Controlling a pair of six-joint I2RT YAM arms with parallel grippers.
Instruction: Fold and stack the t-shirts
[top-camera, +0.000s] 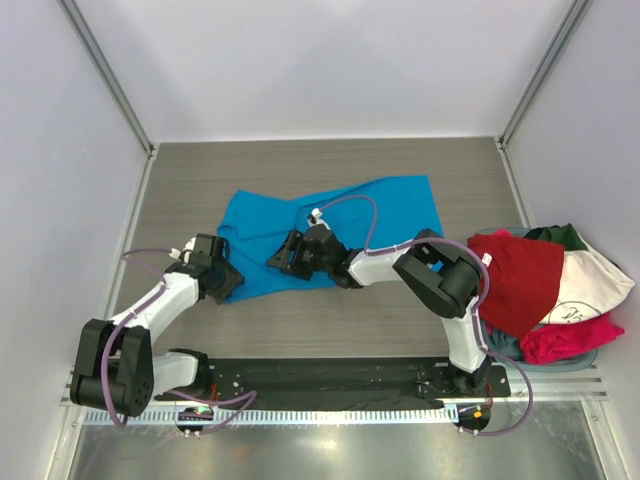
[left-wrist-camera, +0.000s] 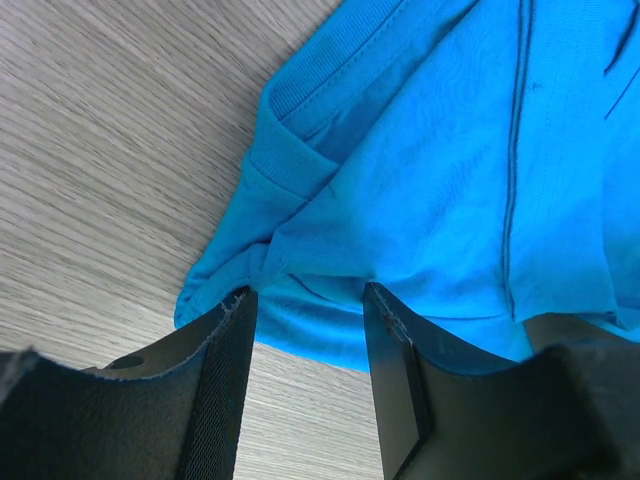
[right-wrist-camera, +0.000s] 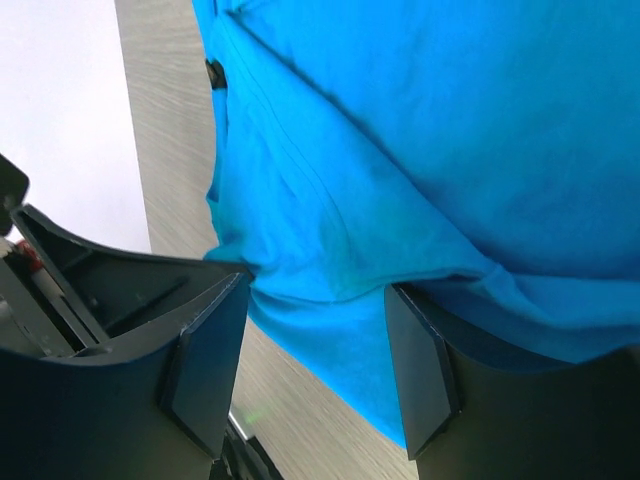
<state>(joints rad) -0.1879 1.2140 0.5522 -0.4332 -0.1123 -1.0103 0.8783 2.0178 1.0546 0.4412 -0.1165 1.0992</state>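
Note:
A bright blue t-shirt (top-camera: 345, 220) lies spread and rumpled on the wooden table. My left gripper (top-camera: 226, 278) is partly closed at the shirt's near left corner. In the left wrist view (left-wrist-camera: 308, 296) its jaws straddle the bunched edge of the blue cloth (left-wrist-camera: 430, 180). My right gripper (top-camera: 286, 256) is open over the shirt's near edge. In the right wrist view (right-wrist-camera: 318, 290) its jaws sit either side of a fold of the blue cloth (right-wrist-camera: 420, 130). A heap at the right holds a red shirt (top-camera: 520, 278), a dark green one (top-camera: 562, 238), a white one with a small print (top-camera: 592, 285) and a magenta-pink one (top-camera: 572, 336).
The heap of shirts rests in what looks like a grey-blue bin (top-camera: 560, 364) at the table's right edge. White walls with metal posts close off the left, back and right. The black base rail (top-camera: 330, 378) runs along the near edge.

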